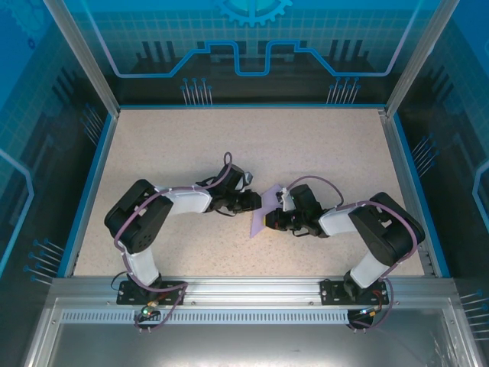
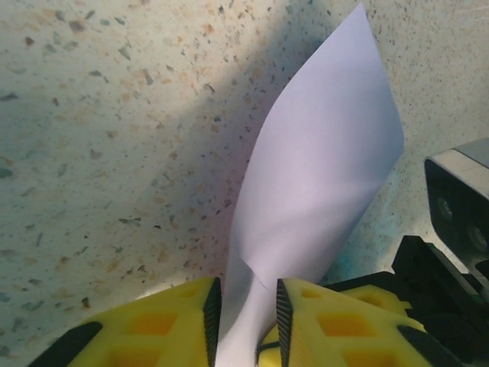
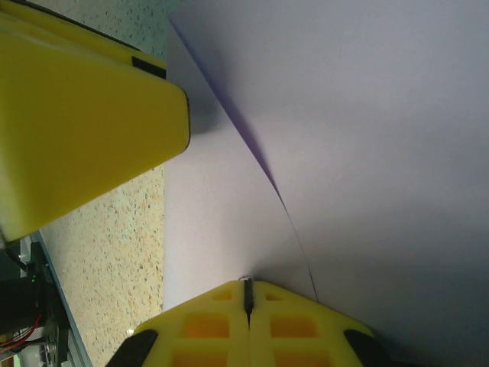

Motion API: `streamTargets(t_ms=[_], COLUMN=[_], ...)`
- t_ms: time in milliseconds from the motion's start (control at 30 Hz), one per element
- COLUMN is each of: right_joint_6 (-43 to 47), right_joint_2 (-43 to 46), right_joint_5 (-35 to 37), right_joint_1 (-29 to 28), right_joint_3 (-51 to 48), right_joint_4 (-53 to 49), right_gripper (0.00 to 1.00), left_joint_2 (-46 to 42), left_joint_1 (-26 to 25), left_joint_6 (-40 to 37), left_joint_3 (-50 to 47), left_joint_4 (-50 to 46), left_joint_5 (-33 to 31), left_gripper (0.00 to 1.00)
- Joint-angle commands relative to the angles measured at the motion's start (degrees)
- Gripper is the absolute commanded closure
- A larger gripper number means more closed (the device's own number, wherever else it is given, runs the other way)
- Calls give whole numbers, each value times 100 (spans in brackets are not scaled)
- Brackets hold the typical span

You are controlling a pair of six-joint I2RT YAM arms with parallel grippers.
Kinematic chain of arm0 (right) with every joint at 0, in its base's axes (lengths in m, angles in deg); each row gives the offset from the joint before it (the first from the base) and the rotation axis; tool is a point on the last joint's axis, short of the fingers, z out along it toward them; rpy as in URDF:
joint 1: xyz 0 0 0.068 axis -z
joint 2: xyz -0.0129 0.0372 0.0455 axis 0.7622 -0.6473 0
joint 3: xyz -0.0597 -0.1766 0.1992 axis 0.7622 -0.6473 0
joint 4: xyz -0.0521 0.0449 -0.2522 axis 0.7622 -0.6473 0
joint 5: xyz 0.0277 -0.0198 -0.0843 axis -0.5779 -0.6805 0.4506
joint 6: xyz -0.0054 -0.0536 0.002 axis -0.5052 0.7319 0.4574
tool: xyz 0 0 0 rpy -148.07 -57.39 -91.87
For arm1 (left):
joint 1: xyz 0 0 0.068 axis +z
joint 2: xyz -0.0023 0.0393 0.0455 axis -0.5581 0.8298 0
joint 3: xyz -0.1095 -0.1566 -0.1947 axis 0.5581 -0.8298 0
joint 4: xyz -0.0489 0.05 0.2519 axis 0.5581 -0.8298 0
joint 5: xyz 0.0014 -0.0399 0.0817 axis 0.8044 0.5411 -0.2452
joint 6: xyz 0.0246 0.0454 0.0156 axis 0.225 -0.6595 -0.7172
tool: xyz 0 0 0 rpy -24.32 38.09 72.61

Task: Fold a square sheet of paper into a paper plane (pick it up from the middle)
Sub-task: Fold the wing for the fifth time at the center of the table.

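Sheet, appearance: I see the square sheet of paper [image 1: 263, 216] as thin, matte lavender-purple, no longer flat. In the left wrist view [image 2: 321, 176] it rises from the fingers as a curled, tapering leaf with a sharply pointed upper tip. In the right wrist view [image 3: 367, 153] one sharp crease runs slantwise across it, with a darker shadow along the fold.
Sheet, location: I place it at the middle of the speckled table [image 1: 176, 145], between the two grippers, its lower part just beside the right gripper. I cannot tell how much of it rests on the table.
Left gripper [image 1: 258, 202]: the jaws stand narrow [image 2: 244, 321]. The bunched lower end of the sheet passes between the ribbed black pads [image 2: 212, 310] and the gap is still closing, so I read this as not yet a pinch on the sheet.
Right gripper [image 1: 269, 222]: the yellow jaws are pressed together, with a thin dark seam between them [image 3: 246, 294]. The sheet's edge runs into that seam at the tips, so I read it as gripped there.
Contact between grippers: a yellow finger [image 3: 84, 122] of the left gripper lies against the sheet near its upper left edge in the right wrist view.
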Motion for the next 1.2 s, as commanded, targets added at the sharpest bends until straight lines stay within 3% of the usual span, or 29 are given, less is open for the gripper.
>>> streamTargets(t_ms=[0,500,1167], right_joint_6=[24,192,449], right_joint_2=[107,330,275], right_joint_5=[-41,215,661], right_joint_1=[95,40,-112], right_joint_3=[92,404,632], right_joint_4=[-210,-898,-1581], right_gripper=[100,100,100], left_joint_2=[30,54,80], left_joint_1=[-42,-100,-285], left_joint_6=[-330,-709,-1174], left_joint_3=[220,401,752], left_joint_4=[-455,-800,-1436], left_joint_5=[-330,-592,-884], left_gripper=[75,96,96])
